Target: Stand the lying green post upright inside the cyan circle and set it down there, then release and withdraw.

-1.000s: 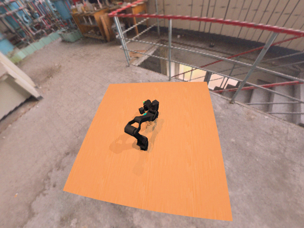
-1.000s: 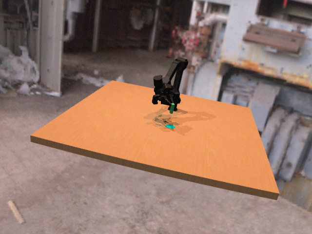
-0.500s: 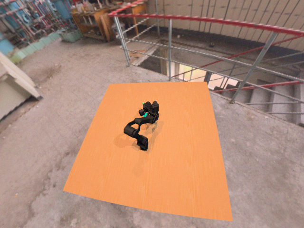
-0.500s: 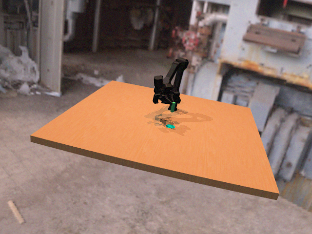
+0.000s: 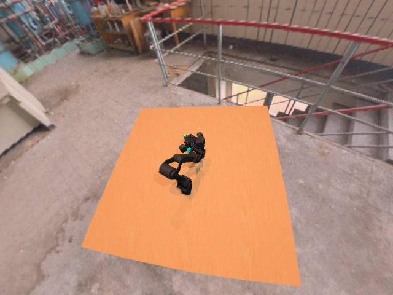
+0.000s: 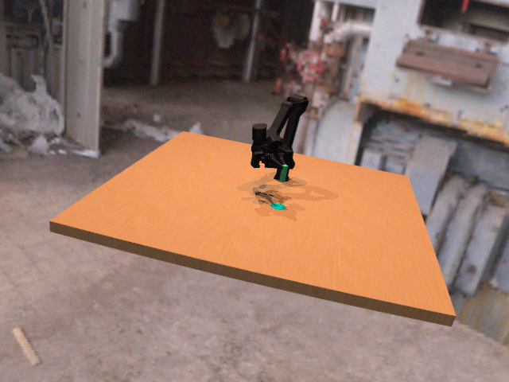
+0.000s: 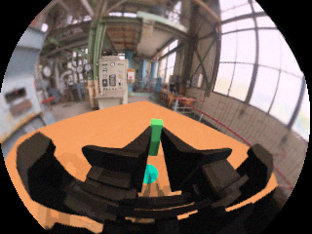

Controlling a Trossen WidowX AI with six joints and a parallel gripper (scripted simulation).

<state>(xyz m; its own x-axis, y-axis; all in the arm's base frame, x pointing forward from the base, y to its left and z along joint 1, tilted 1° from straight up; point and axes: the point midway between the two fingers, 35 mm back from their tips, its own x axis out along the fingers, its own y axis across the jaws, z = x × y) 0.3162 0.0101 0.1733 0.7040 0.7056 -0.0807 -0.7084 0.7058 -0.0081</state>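
The green post (image 5: 184, 135) (image 6: 284, 173) (image 7: 156, 133) is held near its upper part between the fingertips and stands about upright in the air. My gripper (image 6: 284, 165) (image 7: 156, 129) is shut on it. In the top view the arm hides the fingertips and most of the post. The cyan circle (image 5: 188, 149) (image 6: 277, 206) (image 7: 151, 174) lies flat on the table. In the exterior view it shows whole, below the post's lower end, with a gap between them. In the wrist view it shows between the fingers, partly covered by the left one.
The orange table top (image 5: 234, 203) (image 6: 172, 205) (image 7: 112, 122) carries the black arm (image 5: 166, 170) (image 6: 289, 118), whose base stands behind the gripper in the exterior view. Shadows of the arm fall around the circle. The table's edges are well away from the gripper.
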